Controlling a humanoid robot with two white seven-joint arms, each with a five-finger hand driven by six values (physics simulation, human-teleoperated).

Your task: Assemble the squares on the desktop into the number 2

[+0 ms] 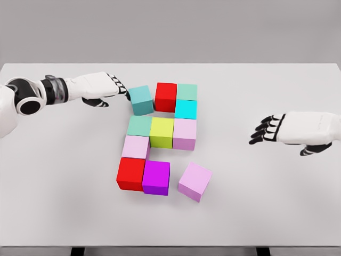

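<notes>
Left hand: I see my left hand reaching in from the left edge, fingers stretched flat and holding nothing, tips against the left side of the teal block. I cannot tell how firmly they press.
Right hand: my right hand hovers over the bare right part of the desk, well apart from the blocks, dark fingers loosely spread and empty. Its arm is cut off by the right edge.
Top row: the teal block sits slightly turned, just beside the red block, a thin gap between them; the pale green block touches the red one on its right.
Right column: the cyan block sits directly below the pale green one.
Middle row: a second green block, the yellow-green block and the lilac block stand side by side, touching.
Left column: the pink block is under the second green block.
Bottom row: the lower red block and the purple block touch.
Loose piece: the light purple block lies tilted, just right of the purple one, not lined up.
Hidden: the blocks' far faces are out of sight from my head camera; the desk's near edge is visible near the bottom.
</notes>
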